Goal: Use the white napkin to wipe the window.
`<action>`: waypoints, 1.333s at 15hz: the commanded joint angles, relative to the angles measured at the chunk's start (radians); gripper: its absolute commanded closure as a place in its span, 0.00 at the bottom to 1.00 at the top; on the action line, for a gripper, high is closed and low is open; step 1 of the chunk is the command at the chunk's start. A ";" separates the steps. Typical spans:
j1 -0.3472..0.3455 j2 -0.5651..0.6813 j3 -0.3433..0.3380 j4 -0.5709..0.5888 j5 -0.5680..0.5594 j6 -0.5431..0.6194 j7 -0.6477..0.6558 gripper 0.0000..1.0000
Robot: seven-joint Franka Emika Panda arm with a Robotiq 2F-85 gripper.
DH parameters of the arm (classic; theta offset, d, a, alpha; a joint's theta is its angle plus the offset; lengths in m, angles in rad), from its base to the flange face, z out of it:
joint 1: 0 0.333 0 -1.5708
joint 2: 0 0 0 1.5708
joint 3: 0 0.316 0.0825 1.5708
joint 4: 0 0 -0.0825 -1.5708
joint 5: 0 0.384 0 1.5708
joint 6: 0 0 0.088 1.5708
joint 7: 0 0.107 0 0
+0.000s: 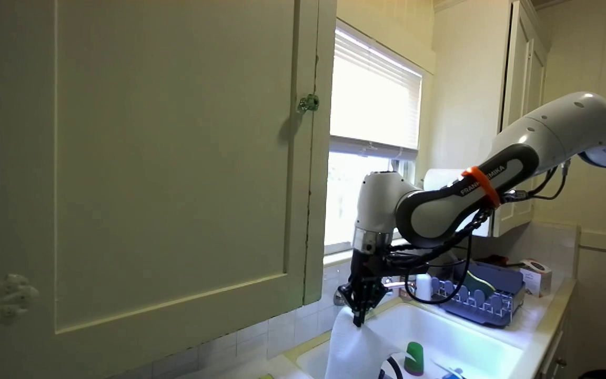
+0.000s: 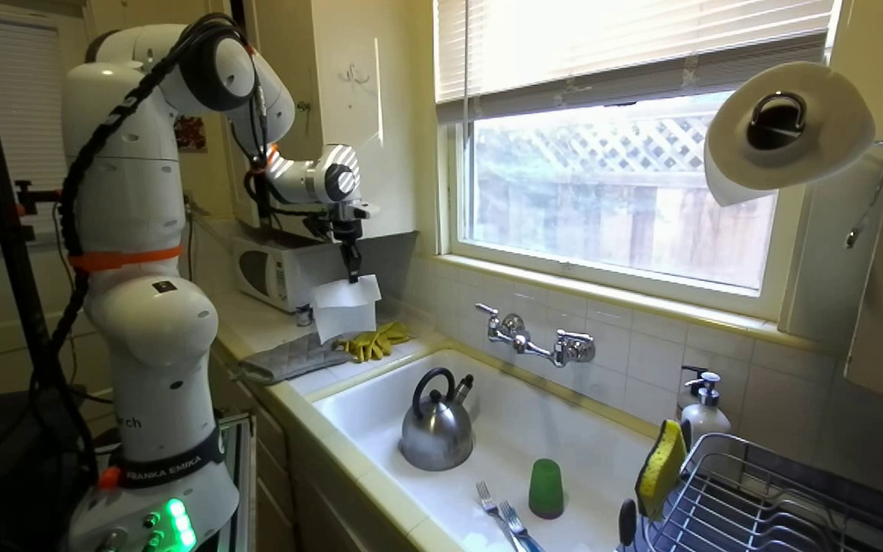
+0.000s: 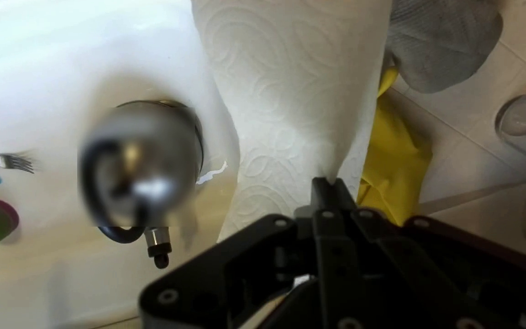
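The white napkin point(image 1: 353, 350) hangs from my gripper point(image 1: 358, 319), which is shut on it. In an exterior view the napkin point(image 2: 346, 313) drapes down from the fingertips point(image 2: 353, 276) over the counter at the sink's end. In the wrist view the napkin point(image 3: 286, 91) is pinched between the closed fingertips point(image 3: 331, 183) and spreads upward in the picture. The window point(image 2: 610, 192) is above the faucet with its blind partly lowered. The window also shows in an exterior view point(image 1: 342, 195), behind the arm. The gripper and napkin are apart from the glass and below the sill's height.
A steel kettle point(image 2: 438, 437), a green cup point(image 2: 546, 488) and forks point(image 2: 499, 515) lie in the white sink. The faucet point(image 2: 537, 337) juts from the wall. Yellow gloves point(image 2: 376, 341) and a grey mitt point(image 2: 296, 359) lie beneath the napkin. A cabinet point(image 1: 177, 158) stands near the arm.
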 commanded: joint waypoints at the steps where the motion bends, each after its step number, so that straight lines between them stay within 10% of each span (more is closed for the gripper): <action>1: 0.001 0.000 -0.001 0.005 0.001 -0.003 -0.002 0.99; 12: 0.087 0.410 0.013 -0.013 0.046 0.788 -0.295 1.00; 19: 0.041 0.619 0.147 -0.014 0.156 0.968 -0.441 1.00; 20: 0.021 0.624 0.168 -0.009 0.150 0.940 -0.457 0.74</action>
